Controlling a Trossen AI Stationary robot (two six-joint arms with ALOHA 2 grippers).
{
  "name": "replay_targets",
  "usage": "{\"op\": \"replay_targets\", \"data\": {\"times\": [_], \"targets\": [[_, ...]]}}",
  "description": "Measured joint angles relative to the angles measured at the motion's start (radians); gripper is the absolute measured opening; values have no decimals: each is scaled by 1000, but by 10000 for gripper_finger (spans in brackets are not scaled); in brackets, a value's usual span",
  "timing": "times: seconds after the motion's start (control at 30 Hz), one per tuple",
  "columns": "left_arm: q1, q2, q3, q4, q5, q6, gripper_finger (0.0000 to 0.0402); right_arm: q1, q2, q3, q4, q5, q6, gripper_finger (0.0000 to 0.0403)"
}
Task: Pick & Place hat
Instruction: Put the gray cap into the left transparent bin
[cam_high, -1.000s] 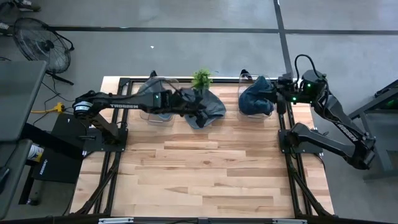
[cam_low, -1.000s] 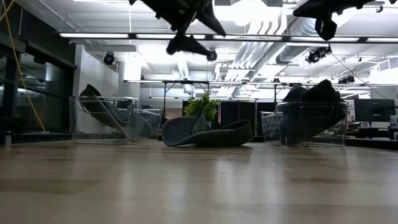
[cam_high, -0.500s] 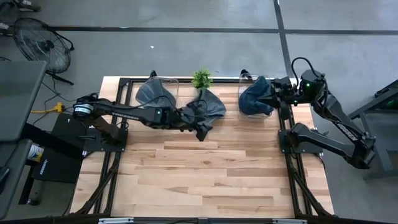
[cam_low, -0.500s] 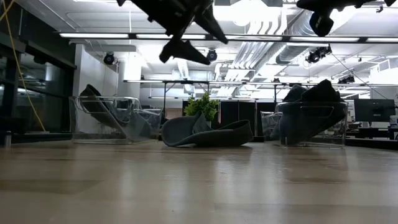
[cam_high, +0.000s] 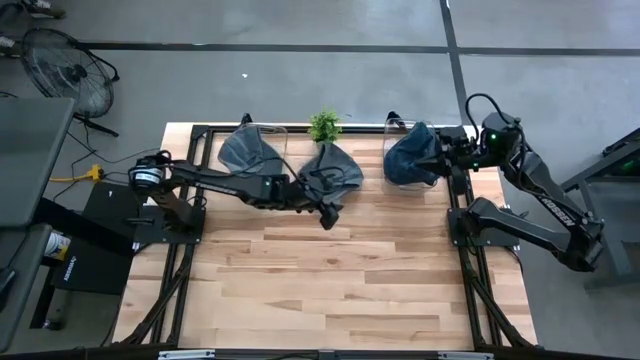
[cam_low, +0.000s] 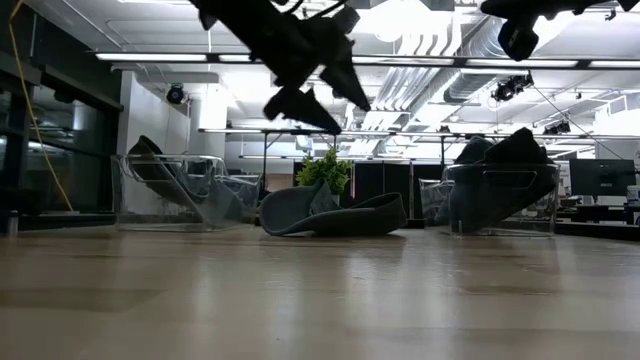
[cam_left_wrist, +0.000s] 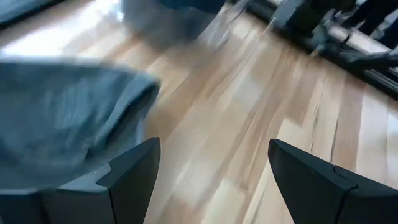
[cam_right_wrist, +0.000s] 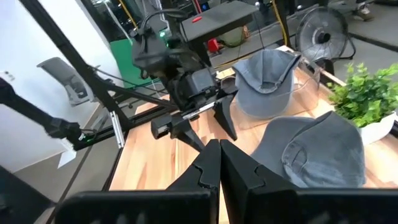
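A grey hat (cam_high: 338, 172) lies on the wooden table near its far edge, its brim flat on the wood (cam_low: 335, 215). My left gripper (cam_high: 325, 213) hangs open above the table, just on the near side of the hat and clear of it (cam_low: 322, 95). In the left wrist view the hat (cam_left_wrist: 62, 118) shows beside one finger, and bare table lies between the two fingers (cam_left_wrist: 214, 180). My right gripper (cam_right_wrist: 219, 165) is shut and empty. It waits high at the far right, next to the right bin (cam_high: 450, 150).
A clear bin (cam_high: 250, 158) at the far left holds another grey hat, and a clear bin (cam_high: 410, 160) at the far right holds a darker one. A small potted plant (cam_high: 323, 125) stands at the far edge between them. Bare wood (cam_high: 340, 280) stretches toward the near edge.
My left gripper has moved from above the hat toward the table's near edge and has come down. It stays open. The hat has not moved.
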Motion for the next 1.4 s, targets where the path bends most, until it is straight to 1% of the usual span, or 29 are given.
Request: {"op": "replay_targets", "data": {"times": [0.07,0.17,0.27,0.37,0.47,0.67,0.73,1.0,1.17,1.27,1.33,1.4], "targets": [[0,29,18,20,-4,46,295,0,0,0,-14,-3,-4,0],[0,62,48,-72,-15,99,295,0,0,0,-29,-3,-7,0],[0,87,97,-141,-71,116,297,0,0,0,-43,-3,-23,0],[0,124,122,-271,-112,120,302,0,0,0,-45,-3,-24,0],[0,153,154,-301,-152,126,315,0,0,0,-45,-3,-24,0],[0,202,164,-291,-166,230,349,0,0,0,-46,-2,-24,0],[0,212,160,-327,-185,252,352,0,0,0,-46,-1,-24,0],[1,232,162,-318,-280,321,353,0,0,0,-56,0,-24,0],[0,234,162,-315,-267,364,353,0,0,0,-61,1,-24,0],[0,278,162,-299,-265,360,353,0,0,0,-61,1,-24,0],[0,288,156,-320,-242,358,353,0,0,0,-61,6,-24,0],[0,303,166,-278,-235,355,353,0,0,0,-61,12,-24,0]]}}
